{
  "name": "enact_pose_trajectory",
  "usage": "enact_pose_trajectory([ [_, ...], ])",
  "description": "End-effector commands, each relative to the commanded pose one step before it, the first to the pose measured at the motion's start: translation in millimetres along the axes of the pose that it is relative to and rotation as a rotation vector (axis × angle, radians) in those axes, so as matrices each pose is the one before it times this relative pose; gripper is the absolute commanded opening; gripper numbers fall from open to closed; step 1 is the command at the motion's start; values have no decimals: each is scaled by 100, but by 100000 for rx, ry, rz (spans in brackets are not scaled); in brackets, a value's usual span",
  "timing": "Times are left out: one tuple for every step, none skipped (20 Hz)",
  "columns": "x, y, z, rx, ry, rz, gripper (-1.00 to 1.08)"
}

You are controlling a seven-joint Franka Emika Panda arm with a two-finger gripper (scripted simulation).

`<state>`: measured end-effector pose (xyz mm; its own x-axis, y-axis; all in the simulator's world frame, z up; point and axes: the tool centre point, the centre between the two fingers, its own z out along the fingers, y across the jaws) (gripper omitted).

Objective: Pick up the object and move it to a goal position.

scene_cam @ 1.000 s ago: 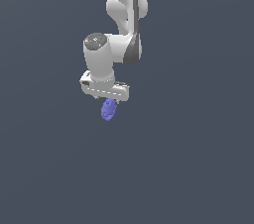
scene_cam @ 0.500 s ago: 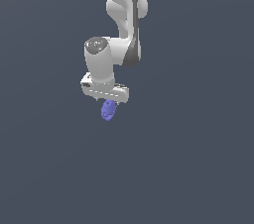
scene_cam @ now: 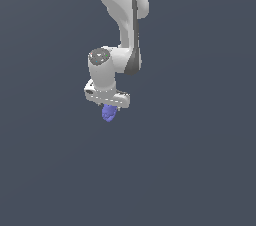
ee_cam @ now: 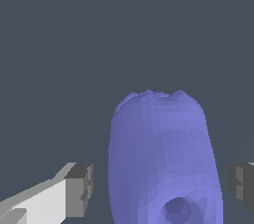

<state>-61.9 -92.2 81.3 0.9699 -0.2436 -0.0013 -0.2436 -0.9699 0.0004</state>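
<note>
The object [scene_cam: 109, 113] is a small lumpy blue-violet blob just below the white gripper [scene_cam: 108, 107] in the exterior view. In the wrist view the object [ee_cam: 161, 158] fills the space between the two fingers. One grey finger pad [ee_cam: 82, 188] stands to one side of it and the other pad [ee_cam: 242, 183] to the other side. A thin gap shows between each pad and the blob. The gripper is open and straddles the object without touching it.
The white arm [scene_cam: 122, 15] comes down from the top of the exterior view to the wrist [scene_cam: 102, 65]. The surroundings are a uniform dark grey-blue with no other objects or edges in view.
The wrist and gripper have come down a little towards the object. The object has stayed in place.
</note>
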Motion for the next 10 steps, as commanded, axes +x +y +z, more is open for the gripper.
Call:
enact_pose_trajectory([
  [67, -14, 236, 18, 136, 8, 100],
  [0, 0, 0, 0, 0, 0, -100],
  [0, 0, 0, 0, 0, 0, -100],
  [0, 0, 0, 0, 0, 0, -100],
  [0, 0, 0, 0, 0, 0, -100],
  [0, 0, 0, 0, 0, 0, -100],
  [0, 0, 0, 0, 0, 0, -100],
  [0, 0, 0, 0, 0, 0, -100],
  [0, 0, 0, 0, 0, 0, -100],
  [0, 0, 0, 0, 0, 0, -100],
])
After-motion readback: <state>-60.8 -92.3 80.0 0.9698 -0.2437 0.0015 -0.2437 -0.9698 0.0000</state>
